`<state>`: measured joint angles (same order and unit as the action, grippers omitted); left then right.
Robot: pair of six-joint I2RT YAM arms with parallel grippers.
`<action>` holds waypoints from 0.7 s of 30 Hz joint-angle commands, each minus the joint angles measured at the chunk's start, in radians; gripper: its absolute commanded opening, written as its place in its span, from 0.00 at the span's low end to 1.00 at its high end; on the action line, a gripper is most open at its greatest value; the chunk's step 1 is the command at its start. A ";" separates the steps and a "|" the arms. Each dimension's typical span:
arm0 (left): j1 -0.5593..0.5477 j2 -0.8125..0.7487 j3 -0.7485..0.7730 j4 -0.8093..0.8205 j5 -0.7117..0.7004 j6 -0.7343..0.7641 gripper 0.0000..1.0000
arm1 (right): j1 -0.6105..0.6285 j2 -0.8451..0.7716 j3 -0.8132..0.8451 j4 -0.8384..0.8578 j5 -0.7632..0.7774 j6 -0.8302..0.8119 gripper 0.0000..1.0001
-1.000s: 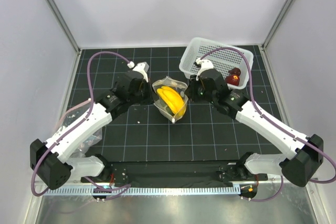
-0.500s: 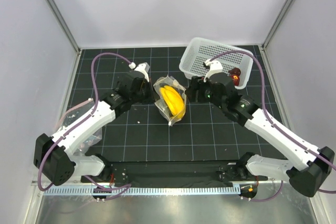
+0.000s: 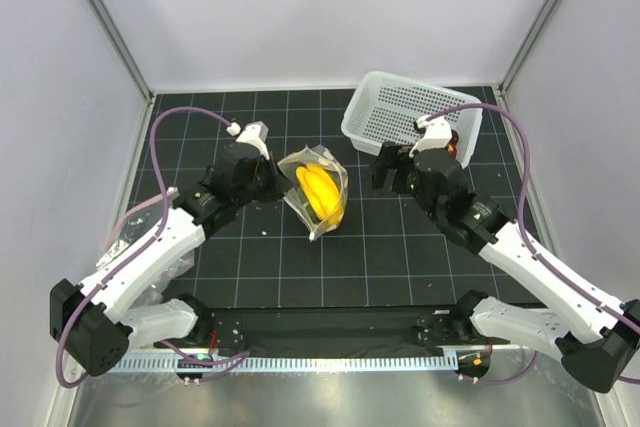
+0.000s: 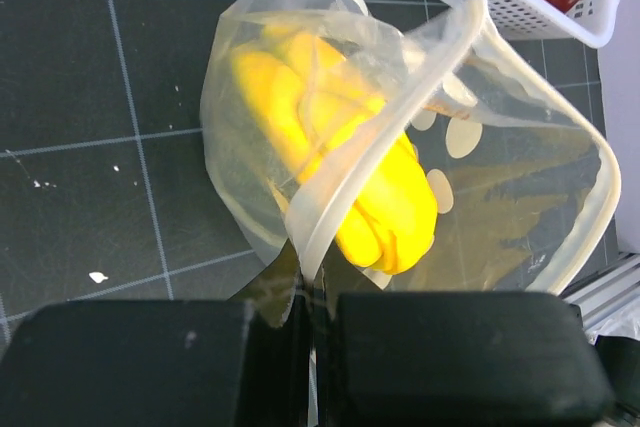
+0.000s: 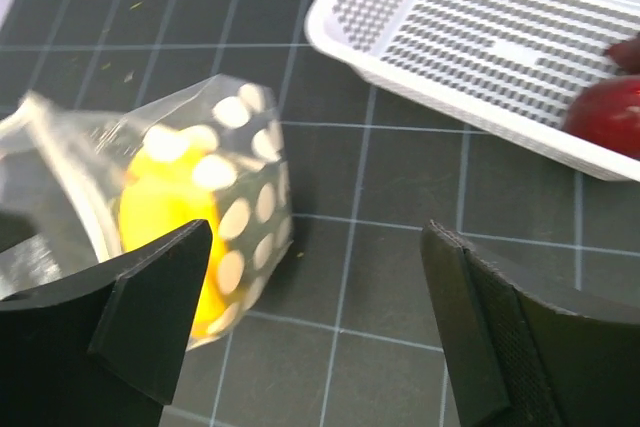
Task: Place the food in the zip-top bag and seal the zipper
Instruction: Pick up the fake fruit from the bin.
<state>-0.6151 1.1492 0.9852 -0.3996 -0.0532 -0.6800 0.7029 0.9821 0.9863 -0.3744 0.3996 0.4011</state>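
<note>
Where the bag lies near the middle of the black gridded mat, we see the banana inside it. Its long axis runs from about 11 o'clock to 5 o'clock in the overhead view. The bag is soft, clear, crinkled plastic printed with pale round spots, and the smooth, curved yellow banana shows plainly through it. From the left wrist camera the mouth gapes toward us, and the pale, thin zipper strip bends round as an open loop instead of lying straight. The left gripper is at the bag's 9 o'clock side. Its two black fingers are pressed together on a fold of the mouth edge, and the lower end of that fold is hidden between them. From overhead we cannot make out which way the mouth faces, since the glossy film folds over itself. The right gripper hangs at the bag's 3 o'clock side with its fingers spread wide and only bare mat between them. The white perforated basket sits toward 1 o'clock on the mat. A dark-red fruit lies at its 3 o'clock end, cut off by the frame edge in the right wrist view and partly covered by the right arm from overhead.
</note>
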 commanded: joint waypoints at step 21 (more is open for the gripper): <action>0.005 -0.055 -0.028 0.084 -0.054 -0.004 0.00 | -0.494 0.674 0.380 -0.106 0.173 0.128 1.00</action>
<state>-0.6147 1.1206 0.9596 -0.3740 -0.0872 -0.6804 0.2394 1.5696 1.2926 -0.4572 0.5438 0.4793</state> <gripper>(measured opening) 0.012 0.996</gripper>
